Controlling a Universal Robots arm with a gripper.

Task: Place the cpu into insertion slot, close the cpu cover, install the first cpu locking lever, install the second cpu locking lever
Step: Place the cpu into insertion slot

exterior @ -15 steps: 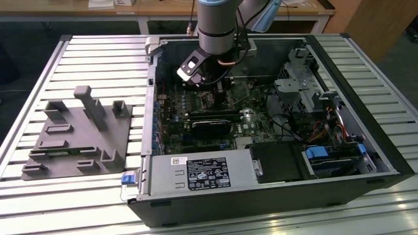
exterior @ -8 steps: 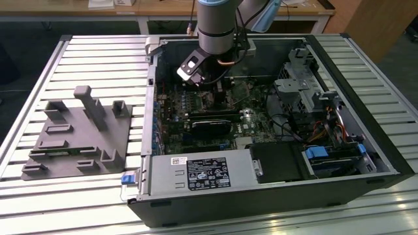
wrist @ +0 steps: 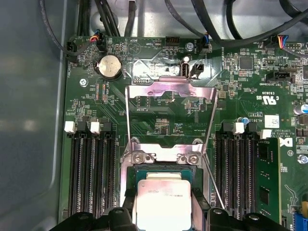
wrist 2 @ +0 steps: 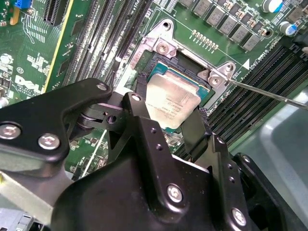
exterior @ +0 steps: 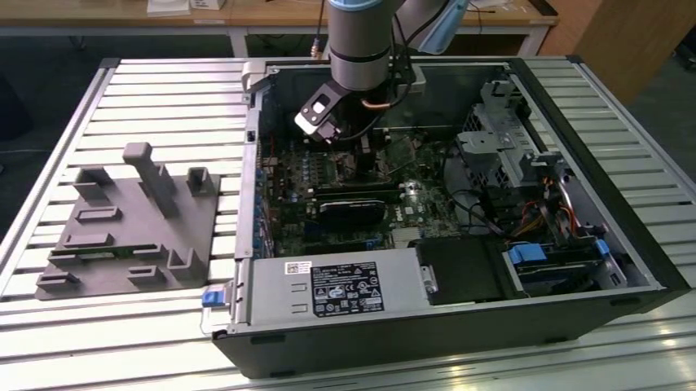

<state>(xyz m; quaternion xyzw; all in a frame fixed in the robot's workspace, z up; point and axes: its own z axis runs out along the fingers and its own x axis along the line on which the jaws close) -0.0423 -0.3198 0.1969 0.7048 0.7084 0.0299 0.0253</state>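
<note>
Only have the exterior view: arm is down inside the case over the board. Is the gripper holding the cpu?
Observer: Yes. In both wrist views the gripper has the cpu clamped between its fingers by two opposite edges, right over the insertion slot. I cannot tell whether it is seated.
Operator: Cover out of the way?
Observer: In the first wrist view the cpu cover is swung open off the slot, so nothing lies over the cpu.
Operator: Levers?
Observer: In the second wrist view a thin lever rod sticks out free beside the slot, not latched down.
</note>
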